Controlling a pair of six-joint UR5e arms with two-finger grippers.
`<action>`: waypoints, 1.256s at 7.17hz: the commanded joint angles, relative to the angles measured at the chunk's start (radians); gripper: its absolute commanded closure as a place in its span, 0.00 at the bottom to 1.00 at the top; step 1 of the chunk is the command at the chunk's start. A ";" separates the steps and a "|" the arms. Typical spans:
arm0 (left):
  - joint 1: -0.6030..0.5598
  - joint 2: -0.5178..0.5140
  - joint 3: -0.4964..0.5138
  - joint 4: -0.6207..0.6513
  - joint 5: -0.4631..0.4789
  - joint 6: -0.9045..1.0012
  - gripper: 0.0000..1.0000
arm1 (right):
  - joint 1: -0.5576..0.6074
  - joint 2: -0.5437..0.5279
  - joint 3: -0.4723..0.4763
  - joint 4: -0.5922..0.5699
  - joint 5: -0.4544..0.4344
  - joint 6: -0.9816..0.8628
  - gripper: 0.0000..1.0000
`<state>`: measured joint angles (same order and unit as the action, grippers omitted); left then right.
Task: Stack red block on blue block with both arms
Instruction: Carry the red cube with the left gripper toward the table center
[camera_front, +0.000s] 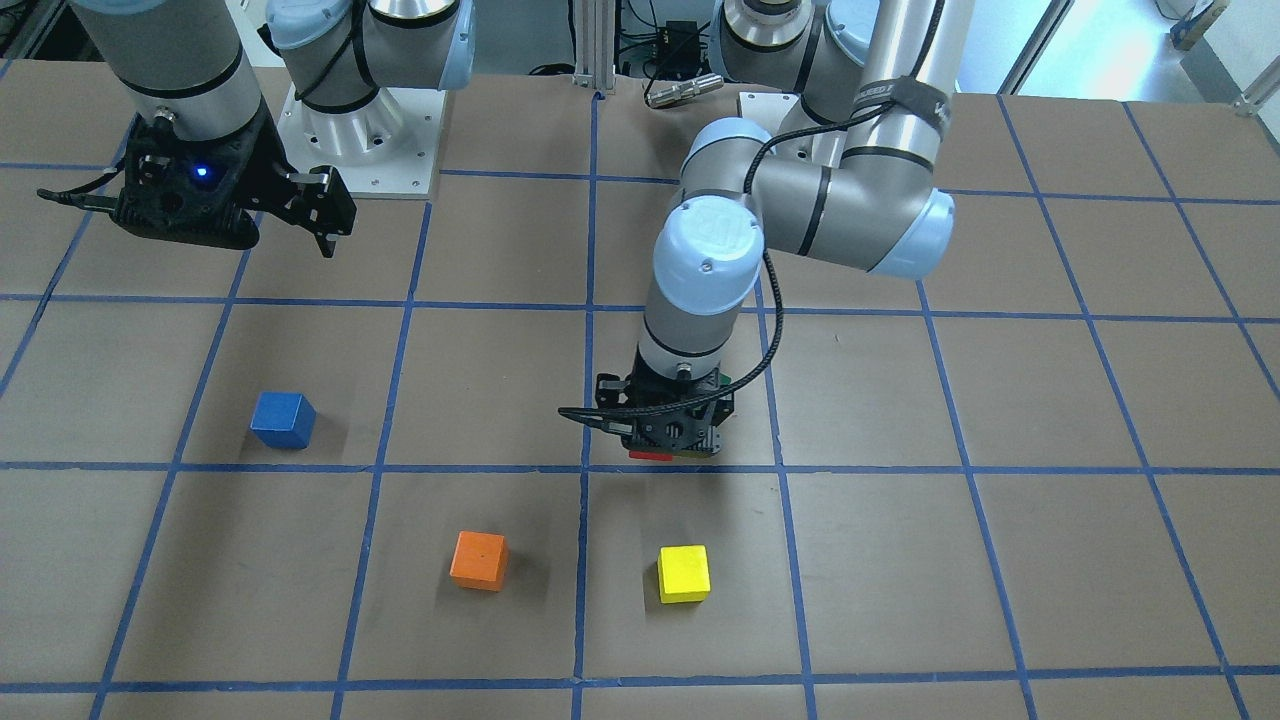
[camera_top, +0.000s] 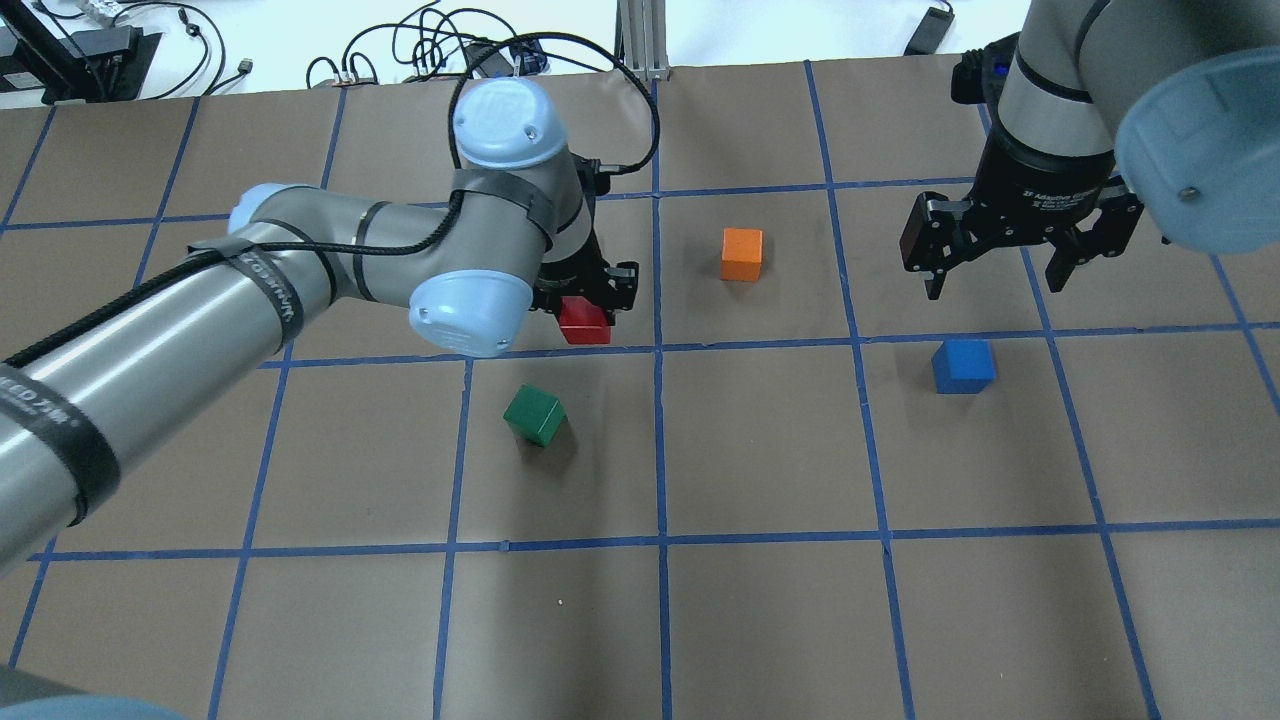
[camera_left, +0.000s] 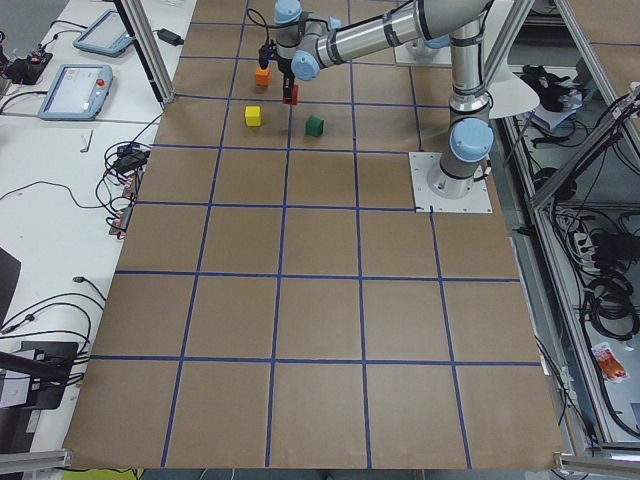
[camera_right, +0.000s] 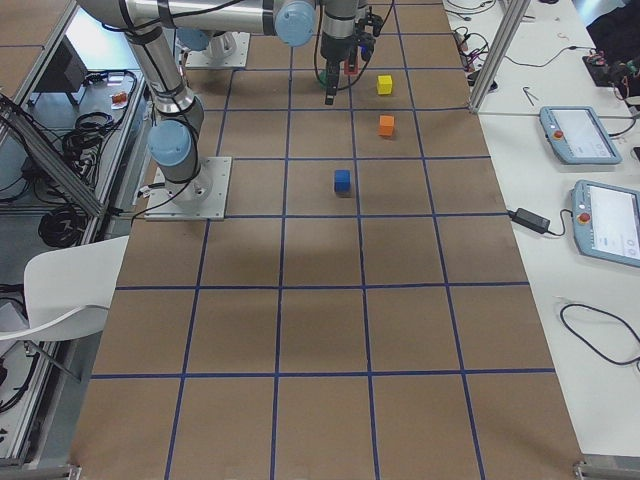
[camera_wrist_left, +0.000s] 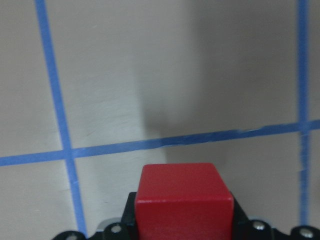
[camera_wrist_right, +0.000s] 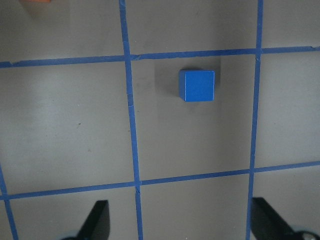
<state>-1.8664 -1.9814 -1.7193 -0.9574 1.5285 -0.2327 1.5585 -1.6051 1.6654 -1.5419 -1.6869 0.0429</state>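
Red block (camera_wrist_left: 184, 200) sat clamped btwn the fingers of the left gripper (camera_top: 590, 300), low over the table (camera_top: 760, 450); it was clear of the surface. Step in hand looked like pickup/early lift, w/ stacking not yet done.

Blue block (camera_top: 963, 366) lay well apart from the red block, twd the robot's right, nothing on top. Right gripper (camera_top: 995, 285) hung on that same side, jaws spread wide, holding nothing.

Green block (camera_top: 535, 415) lay near the red block on the robot's side. Orange block (camera_top: 741, 254) & yellow block (camera_front: 684, 574) lay near on its far side.

Next move prob. called for a carry rightward past the orange block. Blue block sat in the right arm's half, so a handover seemed likely, then squaring up before letting go.
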 joint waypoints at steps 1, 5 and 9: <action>-0.068 -0.100 0.026 0.097 0.009 -0.072 1.00 | 0.000 0.001 0.000 -0.001 0.000 -0.001 0.00; -0.093 -0.172 0.089 0.105 0.031 -0.093 1.00 | 0.003 0.002 0.004 -0.004 0.004 -0.001 0.00; -0.083 -0.125 0.098 0.088 0.033 -0.100 0.00 | 0.005 0.005 0.004 0.003 0.021 -0.035 0.00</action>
<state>-1.9553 -2.1304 -1.6239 -0.8586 1.5661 -0.3345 1.5587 -1.6016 1.6685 -1.5355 -1.6688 0.0058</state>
